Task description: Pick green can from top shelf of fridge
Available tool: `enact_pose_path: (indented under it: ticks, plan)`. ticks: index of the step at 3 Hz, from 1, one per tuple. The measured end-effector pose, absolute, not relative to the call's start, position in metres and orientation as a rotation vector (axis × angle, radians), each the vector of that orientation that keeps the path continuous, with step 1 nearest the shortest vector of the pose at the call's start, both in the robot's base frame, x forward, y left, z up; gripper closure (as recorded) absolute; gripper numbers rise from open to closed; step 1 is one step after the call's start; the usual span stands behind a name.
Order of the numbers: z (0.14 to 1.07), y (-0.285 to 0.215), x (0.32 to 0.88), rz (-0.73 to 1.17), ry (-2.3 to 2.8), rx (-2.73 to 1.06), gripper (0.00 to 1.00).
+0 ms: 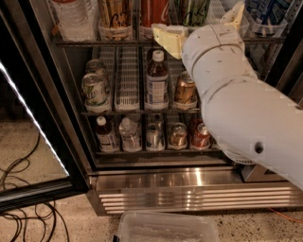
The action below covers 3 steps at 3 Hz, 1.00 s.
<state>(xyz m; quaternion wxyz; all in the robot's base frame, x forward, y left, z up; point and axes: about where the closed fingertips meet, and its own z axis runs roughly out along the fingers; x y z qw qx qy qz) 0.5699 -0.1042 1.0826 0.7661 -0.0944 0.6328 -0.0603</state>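
The fridge [189,182] stands open, with its glass door [33,123] swung out to the left. On the top shelf [94,42] the green can [193,10] stands between a red can [154,12] and a white lane tray. My gripper [201,26] is at the front edge of that shelf, just below and in front of the green can. Its pale yellow fingers [168,40] are spread apart, one to the left of the can and one to the right. It holds nothing. My white arm hides the right part of the shelves.
A gold can [113,14] and a water bottle [71,16] stand left on the top shelf. The middle rack holds whitish cans [94,90], a bottle [156,80] and a bronze can [184,90]. A plastic tub [165,229] and cables [23,212] lie on the floor.
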Motion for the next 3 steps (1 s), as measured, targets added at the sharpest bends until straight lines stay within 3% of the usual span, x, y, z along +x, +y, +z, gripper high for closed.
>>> enact_pose_path:
  ticks: [1, 3]
  plan:
    - [1.085, -0.107, 0.584, -0.122, 1.331, -0.127, 0.19]
    - [1.083, -0.125, 0.603, -0.149, 1.301, -0.053, 0.28]
